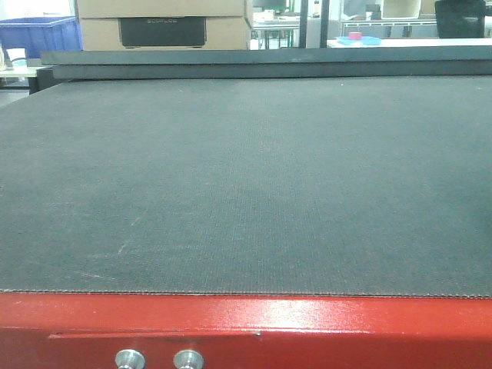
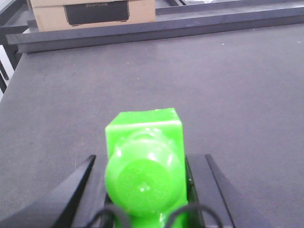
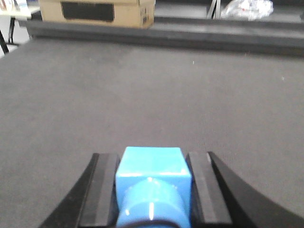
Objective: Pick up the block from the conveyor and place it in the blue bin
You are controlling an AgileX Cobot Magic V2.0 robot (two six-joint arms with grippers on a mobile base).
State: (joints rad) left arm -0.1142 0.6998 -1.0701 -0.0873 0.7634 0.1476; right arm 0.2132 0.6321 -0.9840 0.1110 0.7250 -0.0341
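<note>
The conveyor (image 1: 246,192) is a wide dark grey woven belt with a glossy red frame (image 1: 246,315) along its near edge; no block lies on it in the front view. In the left wrist view my left gripper (image 2: 149,159) is shut on a bright green block (image 2: 142,128) with a round knob facing the camera, held above the belt. In the right wrist view my right gripper (image 3: 153,156) is shut on a light blue block (image 3: 152,164), also over the belt. A blue bin (image 1: 38,34) stands beyond the belt's far left corner. Neither gripper shows in the front view.
Two silver knobs (image 1: 130,358) (image 1: 188,358) sit on the red frame. A raised dark rail (image 1: 261,61) closes the belt's far edge. Behind it stands a cardboard box (image 1: 161,23), and a light blue tray (image 1: 357,38) lies far right.
</note>
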